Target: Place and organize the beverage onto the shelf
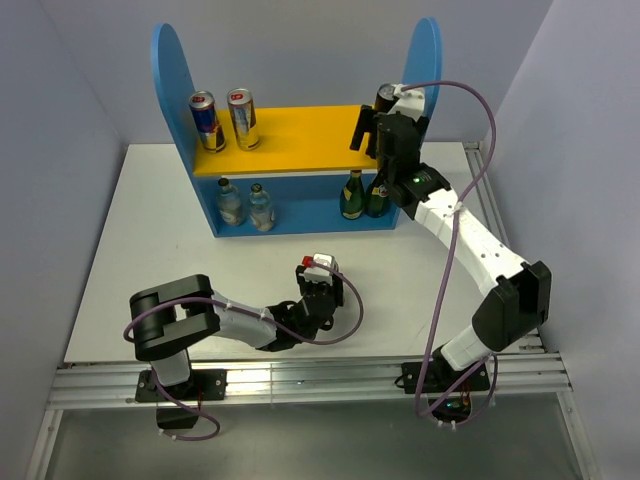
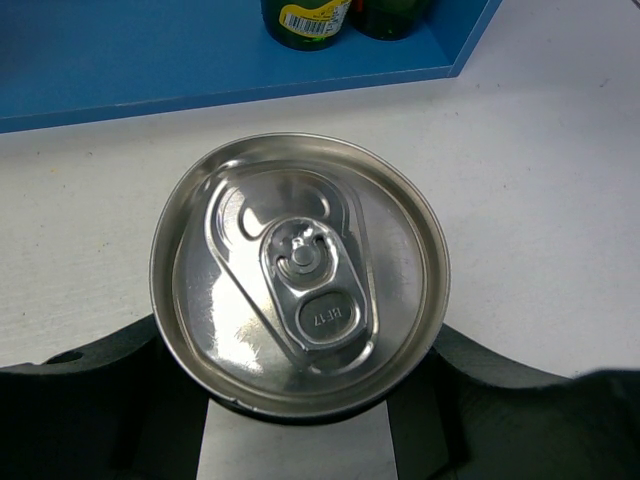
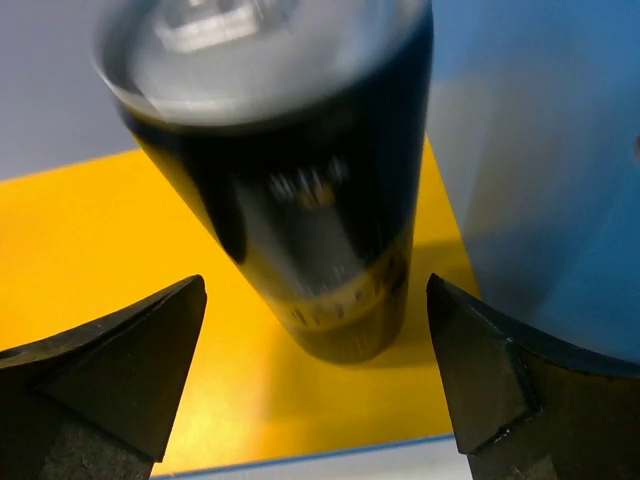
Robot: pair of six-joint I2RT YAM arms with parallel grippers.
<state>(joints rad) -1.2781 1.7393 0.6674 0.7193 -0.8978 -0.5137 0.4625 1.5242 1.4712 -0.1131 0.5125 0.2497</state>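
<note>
Right wrist | we are seeing black can upright inside released right end effector | left end effector grasping silver-topped can

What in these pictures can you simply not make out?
- Silver-topped can in the left gripper: its sides and label. The left wrist view shows only the lid; in the top view the gripper covers it.
- Black can: lettering blurred in the right wrist view.
- Dark green bottles: cut off by the left wrist view's top edge; labels too small in the top view.
</note>
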